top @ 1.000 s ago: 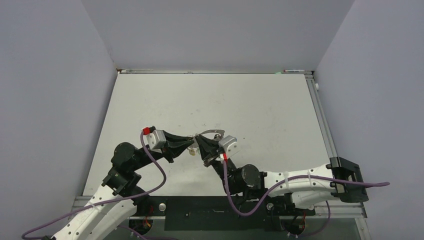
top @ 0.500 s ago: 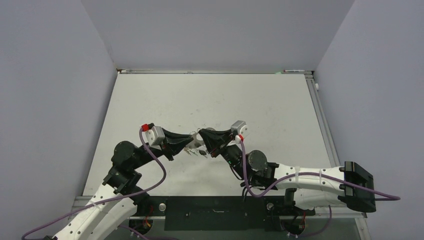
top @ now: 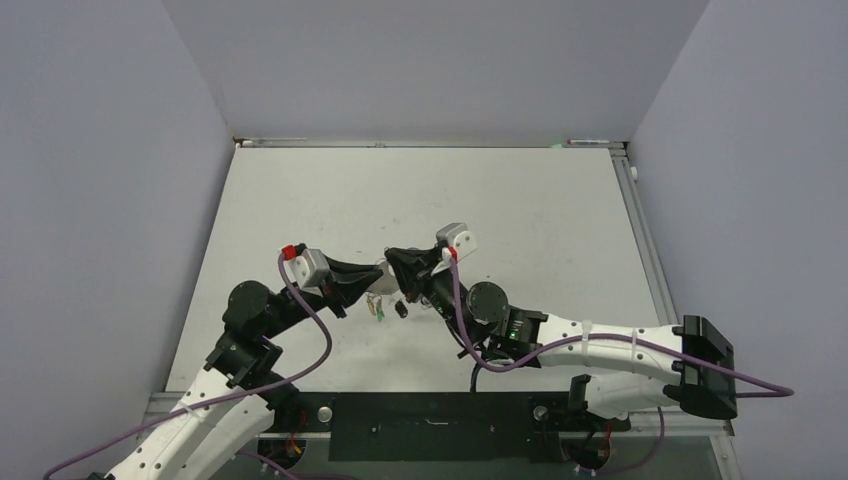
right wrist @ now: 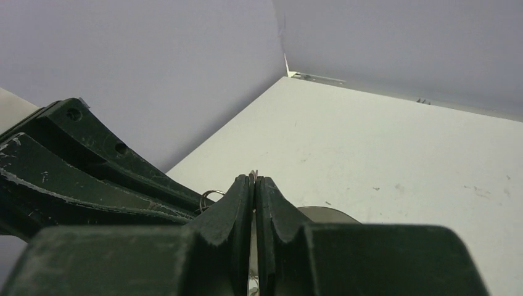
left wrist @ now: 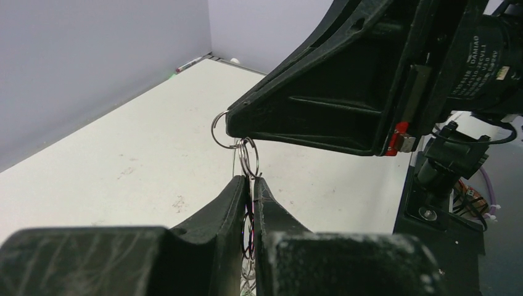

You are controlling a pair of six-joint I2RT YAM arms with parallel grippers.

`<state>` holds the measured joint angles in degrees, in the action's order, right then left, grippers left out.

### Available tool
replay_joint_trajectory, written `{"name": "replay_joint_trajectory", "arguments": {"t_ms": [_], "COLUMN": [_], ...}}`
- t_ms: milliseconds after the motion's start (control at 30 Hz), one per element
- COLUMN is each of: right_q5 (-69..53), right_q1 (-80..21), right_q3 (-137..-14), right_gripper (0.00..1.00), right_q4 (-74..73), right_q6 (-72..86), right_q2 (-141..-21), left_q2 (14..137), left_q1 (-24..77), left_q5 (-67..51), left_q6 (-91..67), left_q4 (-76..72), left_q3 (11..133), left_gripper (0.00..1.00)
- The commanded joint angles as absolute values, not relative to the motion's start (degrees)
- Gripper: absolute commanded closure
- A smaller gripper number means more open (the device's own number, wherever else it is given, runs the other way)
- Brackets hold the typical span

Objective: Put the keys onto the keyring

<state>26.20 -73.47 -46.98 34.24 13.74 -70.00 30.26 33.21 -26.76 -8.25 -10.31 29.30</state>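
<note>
Left pincer (left wrist: 248, 182) pinching the split ring (left wrist: 241, 158), right pincer (right wrist: 253, 180) pinching what looks like the keyring (left wrist: 213, 131) just above the left tips: hold both grips firm and thread slowly, keys (top: 380, 305) dangling below.

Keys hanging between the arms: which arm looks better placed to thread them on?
Probably left: the left fingers pinch a small ring at the right fingers' tip, keys dangling just below.

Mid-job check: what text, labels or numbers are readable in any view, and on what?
"DAMIAO": white print on the right arm's black motor housing, left wrist view.
Smaller print line beside it: too small to read reliably.
Top external and right wrist views: no legible text.
</note>
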Motion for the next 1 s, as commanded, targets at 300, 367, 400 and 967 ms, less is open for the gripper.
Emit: {"name": "replay_joint_trajectory", "arguments": {"t_ms": [300, 367, 400, 967], "right_q5": [23.93, 22.03, 21.01, -0.39], "right_q1": [-73.56, -73.49, -73.48, -71.91], "right_q3": [-47.75, -44.07, -42.23, -25.99], "right_gripper": [0.95, 0.95, 0.95, 0.95], "right_q4": [35.25, 40.82, 44.0, 69.68], "right_q6": [9.56, 8.6, 7.86, 5.27], "right_q2": [-69.48, -68.6, -68.18, -56.45], "left_q2": [29.32, 28.99, 28.82, 20.54], "left_q1": [33.6, 33.57, 33.57, 32.18], "left_q5": [-30.36, -31.04, -31.44, -41.78], "left_q6": [-8.89, -9.2, -9.37, -11.25], "left_q4": [-11.37, -12.11, -12.42, -20.03], "left_q3": [31.62, 31.31, 31.21, 28.8], "left_gripper": [1.0, 1.0, 1.0, 0.59]}}
